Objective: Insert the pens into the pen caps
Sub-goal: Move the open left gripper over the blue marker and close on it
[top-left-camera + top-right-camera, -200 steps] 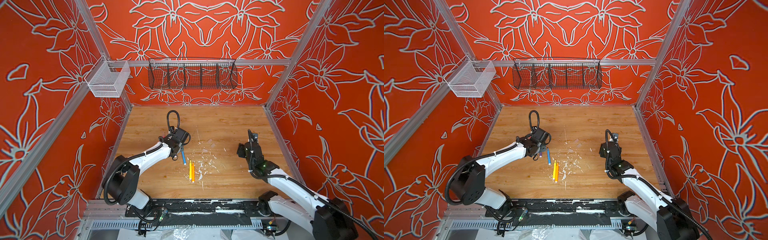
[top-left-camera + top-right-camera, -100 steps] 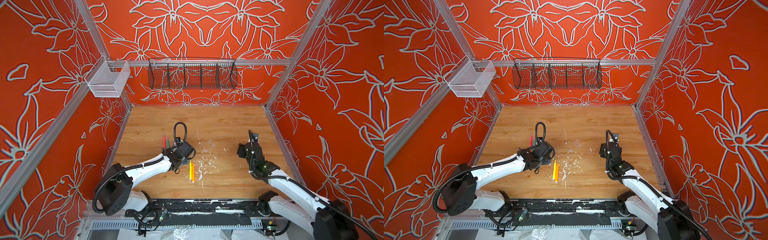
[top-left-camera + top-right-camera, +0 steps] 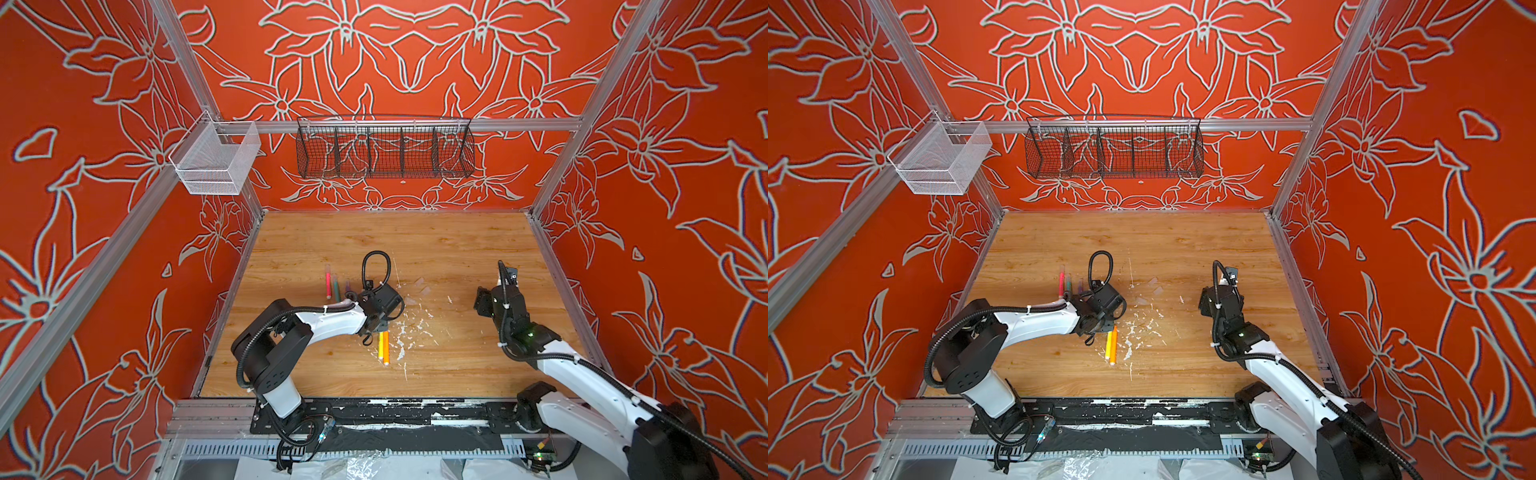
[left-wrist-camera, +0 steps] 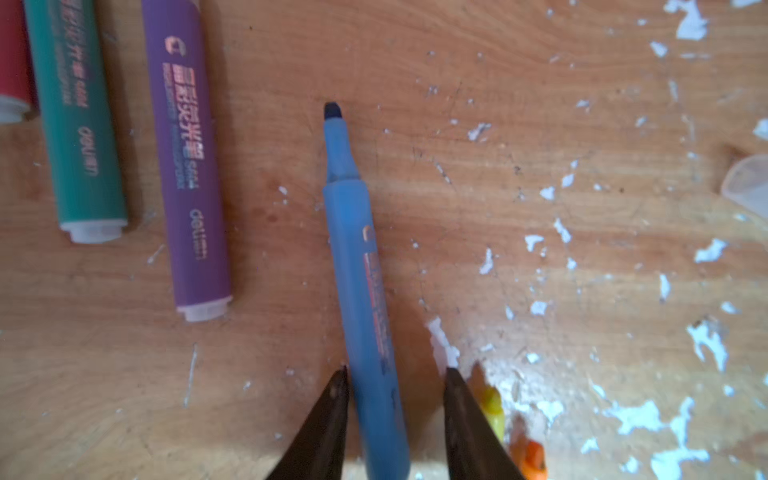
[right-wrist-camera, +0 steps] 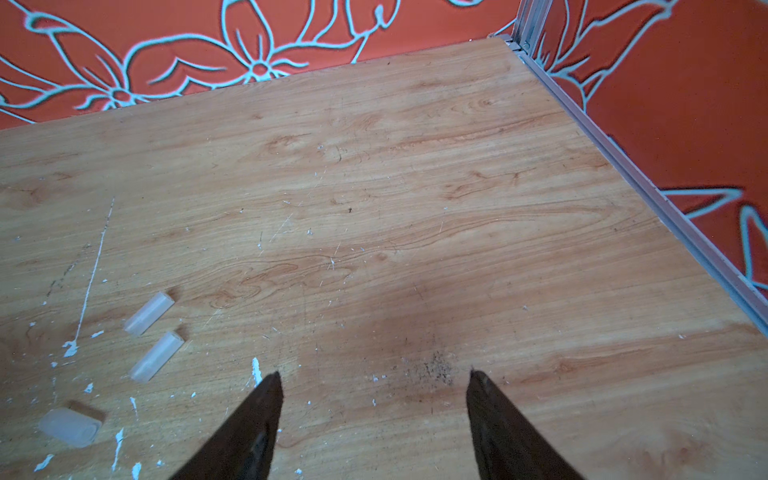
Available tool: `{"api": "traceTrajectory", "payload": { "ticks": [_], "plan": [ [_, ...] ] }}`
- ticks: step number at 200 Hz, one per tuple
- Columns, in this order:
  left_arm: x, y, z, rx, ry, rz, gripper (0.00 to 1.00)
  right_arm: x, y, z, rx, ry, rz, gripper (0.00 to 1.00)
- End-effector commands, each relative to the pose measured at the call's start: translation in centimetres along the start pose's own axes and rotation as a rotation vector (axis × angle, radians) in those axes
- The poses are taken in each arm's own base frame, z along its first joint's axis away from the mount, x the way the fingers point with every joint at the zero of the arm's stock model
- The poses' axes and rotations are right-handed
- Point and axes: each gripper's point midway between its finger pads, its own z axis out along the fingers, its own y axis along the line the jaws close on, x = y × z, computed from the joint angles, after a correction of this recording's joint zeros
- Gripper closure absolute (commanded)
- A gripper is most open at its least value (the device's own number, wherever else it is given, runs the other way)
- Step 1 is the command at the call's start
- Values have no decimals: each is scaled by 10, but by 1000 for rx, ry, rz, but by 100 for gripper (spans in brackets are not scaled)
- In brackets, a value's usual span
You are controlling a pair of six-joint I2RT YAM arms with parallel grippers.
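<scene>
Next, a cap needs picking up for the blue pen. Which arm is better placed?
Right, probably: the right gripper is open and empty, with clear caps lying close beside it, while the left gripper is open around the blue pen.

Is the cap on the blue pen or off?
Off. The blue pen shows its bare dark tip in the left wrist view; no cap covers it.

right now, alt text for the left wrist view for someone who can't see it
The left gripper is open around an uncapped blue pen, tip pointing away, on a wooden table flecked with white paint. A purple pen, a green pen and a red pen lie side by side nearby; a clear cap shows at the edge.
</scene>
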Motion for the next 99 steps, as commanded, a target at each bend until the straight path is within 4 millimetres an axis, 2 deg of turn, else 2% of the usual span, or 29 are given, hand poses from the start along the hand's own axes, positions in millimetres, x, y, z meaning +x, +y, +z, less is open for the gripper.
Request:
{"api": "traceTrajectory", "payload": {
  "ticks": [1, 99],
  "plan": [
    [3, 9, 4, -62, 1, -23, 63, 1, -1, 0, -6, -6, 7, 28],
    [8, 18, 16, -152, 21, -13, 68, 1, -2, -1, -9, -10, 9, 28]
  ]
}}
